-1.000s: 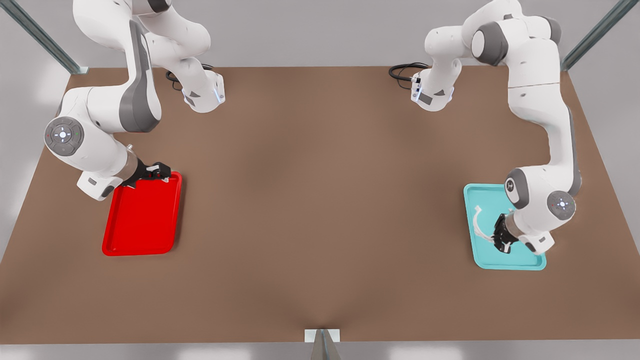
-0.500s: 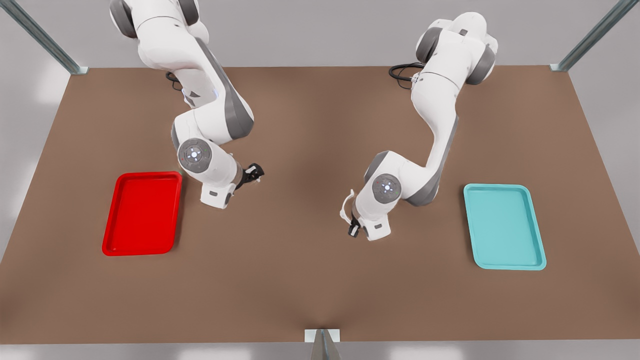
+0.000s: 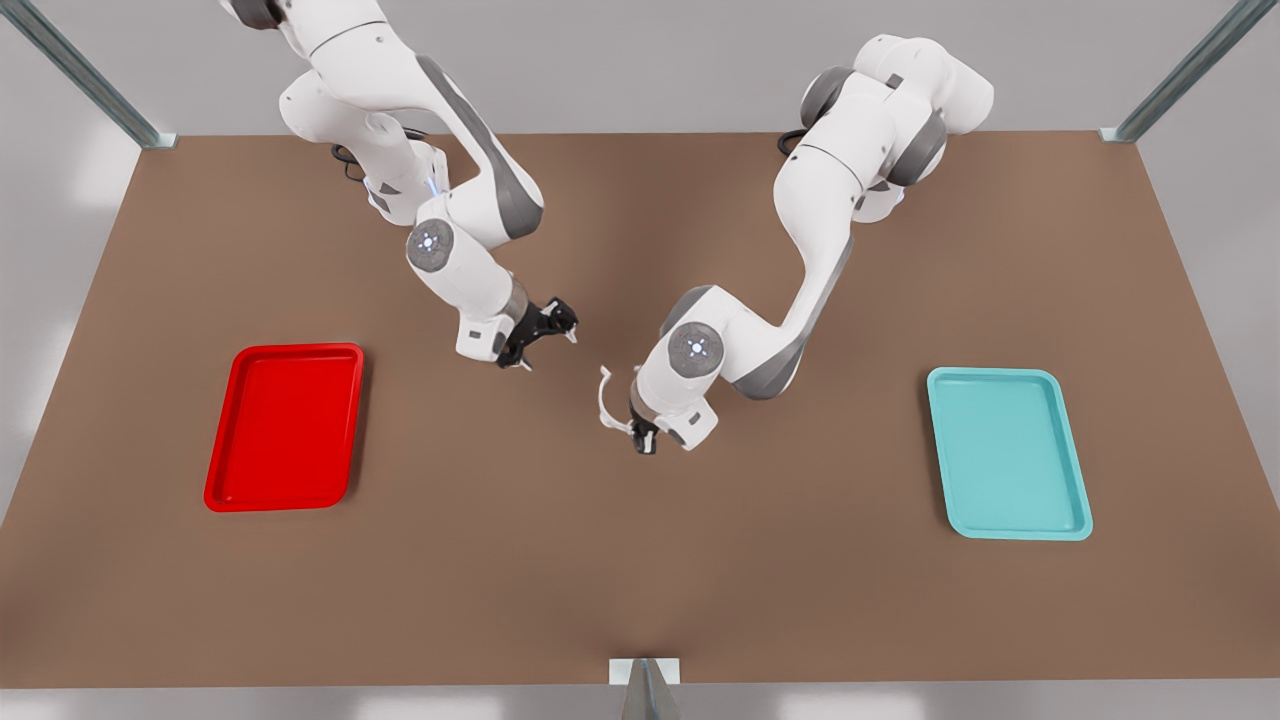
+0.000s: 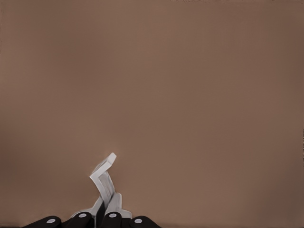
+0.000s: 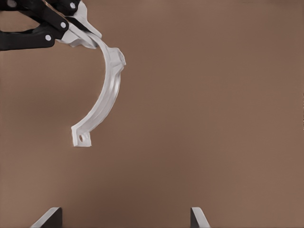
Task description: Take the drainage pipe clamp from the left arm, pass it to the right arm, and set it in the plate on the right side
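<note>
- the left gripper (image 3: 640,437), at the front view's right of centre, is largely hidden under its own wrist; its jaws pinch one end of the drainage pipe clamp (image 3: 606,398) above the table (image 3: 640,580)
- in the left wrist view the clamp (image 4: 105,183) is seen edge-on, its lower end lost between the fingers (image 4: 112,219)
- the right gripper (image 3: 545,335) hangs near the clamp, apart from it, jaws spread; its fingertips (image 5: 199,217) are cut off
- the plate (image 3: 285,425) and the teal tray (image 3: 1008,452) lie well apart
- no writing can be read
</note>
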Motion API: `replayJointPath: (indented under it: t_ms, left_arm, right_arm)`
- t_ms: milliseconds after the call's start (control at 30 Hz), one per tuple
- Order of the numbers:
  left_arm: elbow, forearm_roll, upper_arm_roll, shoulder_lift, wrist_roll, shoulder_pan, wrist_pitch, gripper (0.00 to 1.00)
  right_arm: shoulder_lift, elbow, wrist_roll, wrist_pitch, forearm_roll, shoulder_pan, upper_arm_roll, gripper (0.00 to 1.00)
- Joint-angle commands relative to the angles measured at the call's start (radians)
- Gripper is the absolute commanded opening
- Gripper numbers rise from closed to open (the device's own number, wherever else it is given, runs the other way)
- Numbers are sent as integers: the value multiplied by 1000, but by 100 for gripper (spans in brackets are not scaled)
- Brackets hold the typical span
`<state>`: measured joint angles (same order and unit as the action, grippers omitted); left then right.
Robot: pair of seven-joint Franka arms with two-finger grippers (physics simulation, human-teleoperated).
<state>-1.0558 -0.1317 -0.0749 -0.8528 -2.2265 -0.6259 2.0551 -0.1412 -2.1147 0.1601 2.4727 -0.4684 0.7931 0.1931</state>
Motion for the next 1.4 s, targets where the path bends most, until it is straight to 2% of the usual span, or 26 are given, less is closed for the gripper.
replayJointPath:
  t_ms: [0,133,300,1133,1167,1267,1300,1333,1367]
  left_arm:
    - [0,18,0,-2,-378,-2,28,21]
    - [0,17,-3,0,-309,-12,25,21]
    - [7,23,-3,3,-309,-28,22,21]
    - [5,26,3,1,-317,-60,27,21]
    - [5,26,4,1,-317,-60,28,21]
    - [5,26,4,1,-317,-60,28,21]
    - [5,26,4,1,-317,-60,28,21]
    - [5,26,6,1,-317,-58,27,21]
    - [5,26,6,3,-317,-55,27,37]
  right_arm:
    - [-5,1,65,186,-47,17,0,100]
    - [-20,13,64,203,-49,17,0,100]
    - [-115,78,65,226,-79,35,0,100]
    - [-276,139,67,328,-82,52,-34,99]
    - [-284,142,68,328,-81,52,-34,91]
    - [-287,148,72,328,-81,52,-34,41]
    - [-287,148,72,327,-81,52,-34,35]
    - [-285,148,72,327,-81,52,-34,21]
    - [-285,156,72,324,-82,51,-34,21]
